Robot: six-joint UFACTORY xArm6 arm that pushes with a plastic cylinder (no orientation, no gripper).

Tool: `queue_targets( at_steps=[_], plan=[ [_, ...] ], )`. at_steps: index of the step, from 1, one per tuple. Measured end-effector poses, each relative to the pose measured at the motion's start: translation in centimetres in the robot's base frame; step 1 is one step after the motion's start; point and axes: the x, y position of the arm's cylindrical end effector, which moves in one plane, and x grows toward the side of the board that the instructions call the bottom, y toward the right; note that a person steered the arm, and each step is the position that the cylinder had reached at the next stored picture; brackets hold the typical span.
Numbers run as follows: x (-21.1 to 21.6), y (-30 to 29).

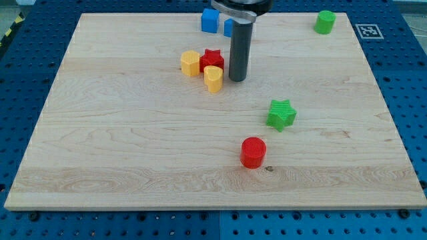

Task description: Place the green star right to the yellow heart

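The green star (281, 114) lies right of the board's centre. The yellow heart (213, 78) stands at the upper middle, touching a red star (212, 61) behind it. My tip (237, 79) rests on the board just right of the yellow heart, a small gap between them. The green star is well below and to the right of my tip, apart from it.
A yellow hexagon block (190, 63) sits left of the red star. A red cylinder (253, 152) is below the green star. Two blue blocks (210, 20) stand at the top edge, one partly hidden by the rod. A green block (325, 22) is at the top right. The wooden board (100, 147) lies on a blue pegboard.
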Motion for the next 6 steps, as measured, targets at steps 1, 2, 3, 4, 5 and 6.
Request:
queue_targets(
  at_steps=[1, 2, 3, 4, 5, 6],
  plan=[
    [3.1, -0.6],
    [6.8, -0.6],
    [9.4, 0.0],
    [11.5, 2.9],
    [12.0, 6.4],
    [11.3, 9.0]
  ],
)
